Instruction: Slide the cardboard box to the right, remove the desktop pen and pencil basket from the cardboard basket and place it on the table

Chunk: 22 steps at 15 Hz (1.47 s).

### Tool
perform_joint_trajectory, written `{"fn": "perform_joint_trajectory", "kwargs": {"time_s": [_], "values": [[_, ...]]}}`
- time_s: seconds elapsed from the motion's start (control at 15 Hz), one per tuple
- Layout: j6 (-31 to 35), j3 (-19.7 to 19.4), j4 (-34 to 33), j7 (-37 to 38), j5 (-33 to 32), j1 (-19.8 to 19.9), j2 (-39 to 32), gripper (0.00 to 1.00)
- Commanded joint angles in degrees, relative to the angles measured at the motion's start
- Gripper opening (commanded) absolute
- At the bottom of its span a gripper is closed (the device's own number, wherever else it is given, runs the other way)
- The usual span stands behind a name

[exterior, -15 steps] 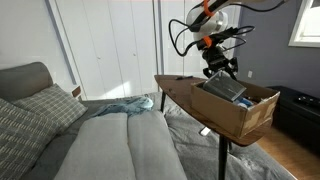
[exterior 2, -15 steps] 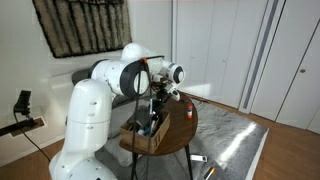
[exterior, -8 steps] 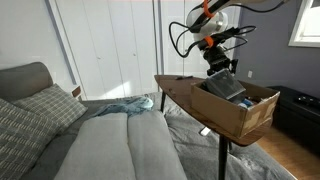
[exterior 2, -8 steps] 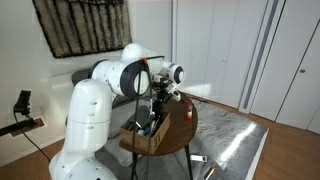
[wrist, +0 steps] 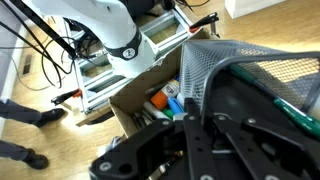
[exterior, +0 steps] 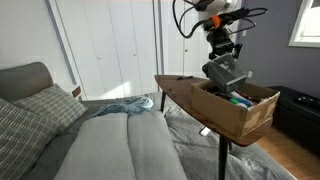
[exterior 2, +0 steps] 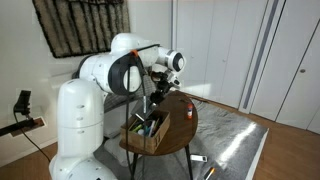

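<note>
The dark grey mesh pen and pencil basket (exterior: 226, 71) hangs tilted in the air just above the brown cardboard box (exterior: 243, 116). My gripper (exterior: 222, 52) is shut on its rim. In the wrist view the mesh basket (wrist: 243, 66) fills the right side, with its wall pinched between my gripper's (wrist: 203, 112) jaws. The open box (wrist: 128, 98) lies below. In an exterior view the box (exterior 2: 150, 136) sits on the round wooden table (exterior 2: 181, 136), under my raised gripper (exterior 2: 159, 87). The table top (exterior: 178, 90) extends left of the box.
Orange, blue and green items (wrist: 166, 98) lie loose in the box. A grey sofa (exterior: 100, 140) stands beside the table, and a dark cabinet (exterior: 298, 110) behind it. A small red object (exterior 2: 186, 112) sits on the table. A shelf frame (wrist: 150, 45) stands on the floor below.
My gripper has risen with the mesh basket, lifting it from inside the cardboard box to just above its rim. The box has not moved.
</note>
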State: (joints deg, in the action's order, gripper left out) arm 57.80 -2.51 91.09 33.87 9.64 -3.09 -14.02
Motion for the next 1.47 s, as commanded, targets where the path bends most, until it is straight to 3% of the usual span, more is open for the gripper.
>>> {"fn": "perform_joint_trajectory", "kwargs": {"time_s": [0.0,0.2,0.67,1.07,1.13,1.4], "values": [[1.5,-0.3,-0.6,1.7,-1.0,0.2,9.0,0.01],[4.3,-0.3,-4.6,5.5,-0.7,1.5,10.5,0.01],[25.9,-2.0,-7.9,11.3,0.8,5.2,6.7,0.01],[45.1,-0.6,-12.1,22.1,-5.7,1.8,1.4,0.01],[41.5,-0.9,-9.1,17.9,-3.1,3.1,3.6,0.05],[44.8,-0.6,-10.6,20.6,-4.6,1.9,1.6,0.05]]}}
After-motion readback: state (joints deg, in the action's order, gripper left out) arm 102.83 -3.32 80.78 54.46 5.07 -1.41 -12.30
